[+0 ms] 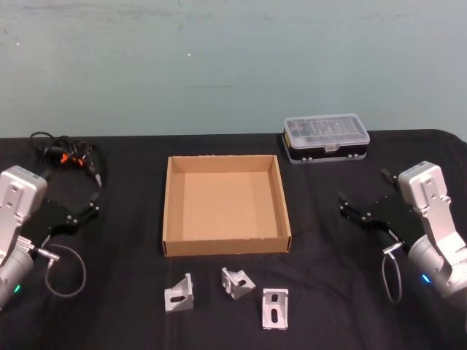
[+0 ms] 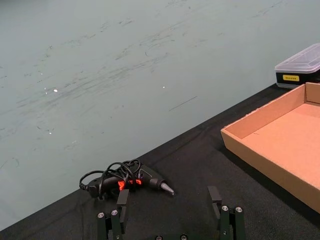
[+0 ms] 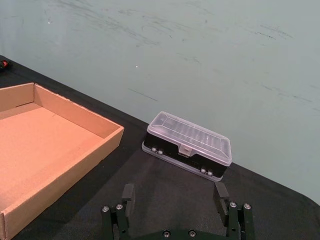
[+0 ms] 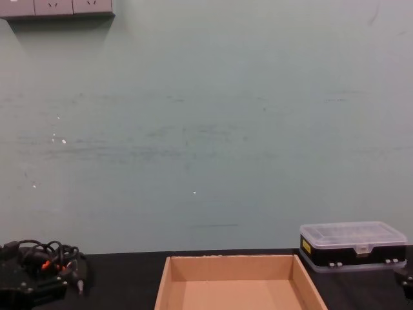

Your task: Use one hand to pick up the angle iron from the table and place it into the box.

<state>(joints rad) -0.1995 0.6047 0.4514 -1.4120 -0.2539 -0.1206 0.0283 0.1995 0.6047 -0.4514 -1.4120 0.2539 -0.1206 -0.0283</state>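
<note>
Silver-grey boxy left arm (image 1: 16, 191) and right arm (image 1: 427, 191), black left gripper (image 2: 168, 195), black right gripper (image 3: 175, 190), silver screws (image 2: 224, 208), grey looped cable (image 1: 71, 255), green light (image 1: 17, 289)

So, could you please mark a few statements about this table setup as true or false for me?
1. The box has nothing in it. True.
2. Three brackets lie on the table on the robot's side of the box. True.
3. The left gripper holds a bracket. False: it is open and holds nothing, out at the table's left side.
4. The case with the clear lid sits inside the box. False: it stands on the table beyond the box's far right corner.
5. The right gripper is open. True.
</note>
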